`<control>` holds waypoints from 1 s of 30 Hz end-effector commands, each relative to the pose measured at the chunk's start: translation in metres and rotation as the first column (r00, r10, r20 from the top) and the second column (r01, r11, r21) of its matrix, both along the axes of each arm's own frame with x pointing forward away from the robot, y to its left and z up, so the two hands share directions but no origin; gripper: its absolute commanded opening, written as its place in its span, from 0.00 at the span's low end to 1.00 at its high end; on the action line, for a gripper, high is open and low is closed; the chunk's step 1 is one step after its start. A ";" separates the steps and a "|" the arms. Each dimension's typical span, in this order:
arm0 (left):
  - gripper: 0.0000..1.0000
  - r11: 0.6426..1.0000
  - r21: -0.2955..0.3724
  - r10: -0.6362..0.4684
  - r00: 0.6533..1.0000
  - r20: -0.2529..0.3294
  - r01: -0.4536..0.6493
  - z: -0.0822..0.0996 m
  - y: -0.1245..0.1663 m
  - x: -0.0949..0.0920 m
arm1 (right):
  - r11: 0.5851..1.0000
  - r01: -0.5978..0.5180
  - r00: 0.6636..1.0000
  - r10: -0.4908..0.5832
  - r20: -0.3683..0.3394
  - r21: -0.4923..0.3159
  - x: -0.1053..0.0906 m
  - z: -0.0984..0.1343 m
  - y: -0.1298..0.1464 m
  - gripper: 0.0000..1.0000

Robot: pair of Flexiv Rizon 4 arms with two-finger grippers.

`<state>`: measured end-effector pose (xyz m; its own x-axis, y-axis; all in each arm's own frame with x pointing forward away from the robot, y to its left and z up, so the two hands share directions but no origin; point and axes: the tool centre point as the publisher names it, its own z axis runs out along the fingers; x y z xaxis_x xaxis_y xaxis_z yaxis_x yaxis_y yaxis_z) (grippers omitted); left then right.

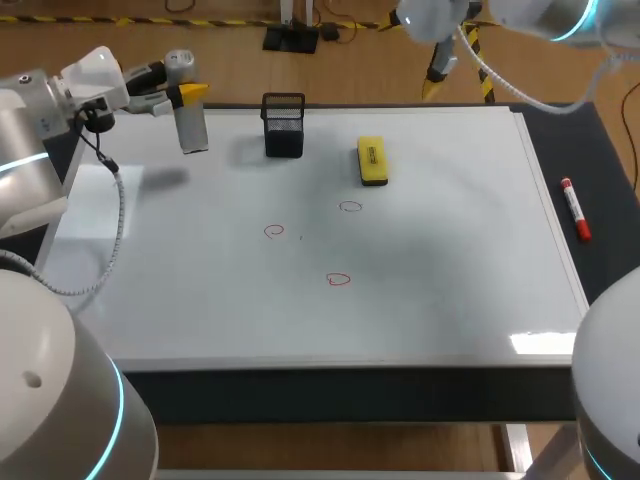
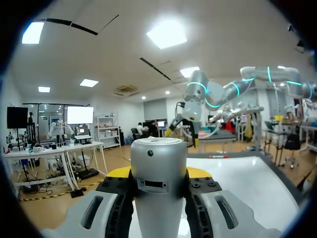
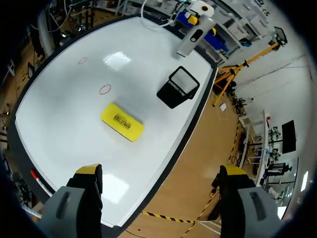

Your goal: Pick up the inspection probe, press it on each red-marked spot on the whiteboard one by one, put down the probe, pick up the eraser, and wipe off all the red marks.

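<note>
Silver probe [image 1: 192, 128], yellow eraser [image 1: 372, 161], black mesh cup [image 1: 284, 130], red rings [image 1: 339, 280] on the white whiteboard [image 1: 450, 270]

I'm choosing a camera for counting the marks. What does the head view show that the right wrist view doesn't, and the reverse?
Only the head view: all three red marks; in the wrist view I can make out just two. Clearer in the right wrist view: the right tool, its fingers wide apart with nothing between them. Both: the whiteboard, the yellow eraser, the black mesh holder, and the probe held in the left tool.
</note>
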<state>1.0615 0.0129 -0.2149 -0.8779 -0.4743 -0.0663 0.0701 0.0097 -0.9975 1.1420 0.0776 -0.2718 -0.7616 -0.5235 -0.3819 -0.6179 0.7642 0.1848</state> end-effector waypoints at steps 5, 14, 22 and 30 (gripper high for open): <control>0.00 1.000 0.000 0.001 1.000 0.001 -0.001 0.001 0.000 -0.001 | 0.945 -0.149 0.976 0.094 -0.195 -0.290 0.000 0.005 0.003 1.00; 0.00 1.000 0.000 0.001 1.000 0.001 -0.001 0.001 0.000 -0.001 | 0.945 -0.149 0.976 0.094 -0.195 -0.290 0.000 0.005 0.003 1.00; 0.00 1.000 0.000 0.001 1.000 0.001 -0.001 0.001 0.000 -0.001 | 0.910 -0.273 0.954 0.214 -0.211 -0.313 0.004 -0.006 0.006 1.00; 0.00 1.000 0.000 0.001 1.000 0.001 -0.001 0.001 0.000 -0.001 | 0.821 -0.460 0.887 0.412 -0.207 -0.338 -0.011 -0.033 0.002 1.00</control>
<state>1.0614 0.0127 -0.2149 -0.8778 -0.4744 -0.0663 0.0703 0.0094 -0.9975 1.1291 0.0785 -0.2990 -0.4841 -0.8688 -0.1043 -0.8749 0.4827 0.0403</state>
